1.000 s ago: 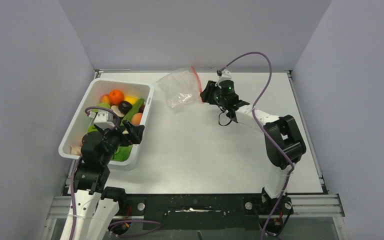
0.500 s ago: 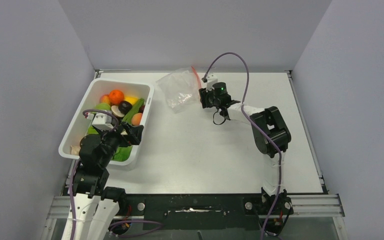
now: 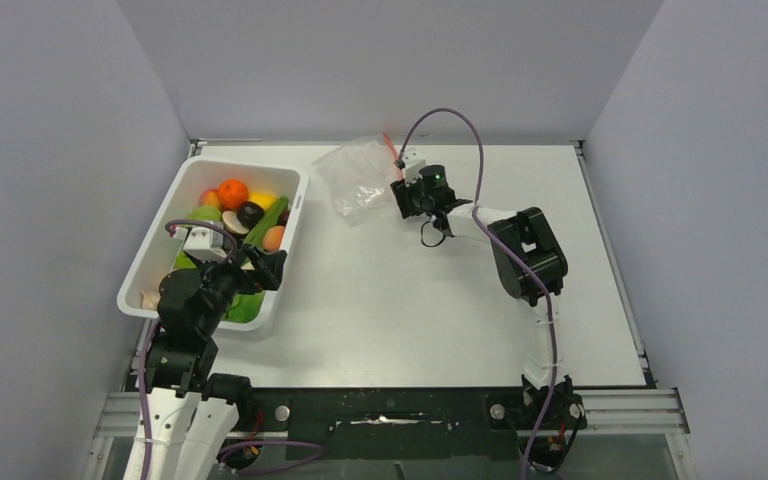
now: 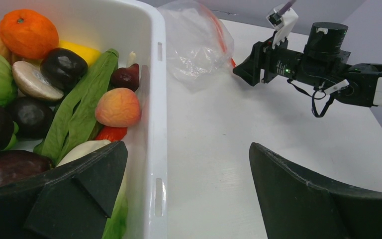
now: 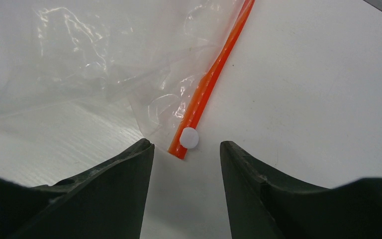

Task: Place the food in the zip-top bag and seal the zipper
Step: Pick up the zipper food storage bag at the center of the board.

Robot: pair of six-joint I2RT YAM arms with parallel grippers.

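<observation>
I am holding my right claw (image 5: 186,149) partly open and gripping nothing, low over the bench (image 5: 328,99). Its two tips are flanking the near end of the zipper (image 5: 214,79) by the white slider (image 5: 189,138), probably because that corner gives me a firm edge for opening the bag (image 5: 79,59). The bag is lying crumpled and apparently empty at the far side. I am hovering my left claw (image 4: 186,149) wide open and empty over the bin (image 4: 154,59) wall, ready for the food (image 4: 118,107) sitting inside.
</observation>
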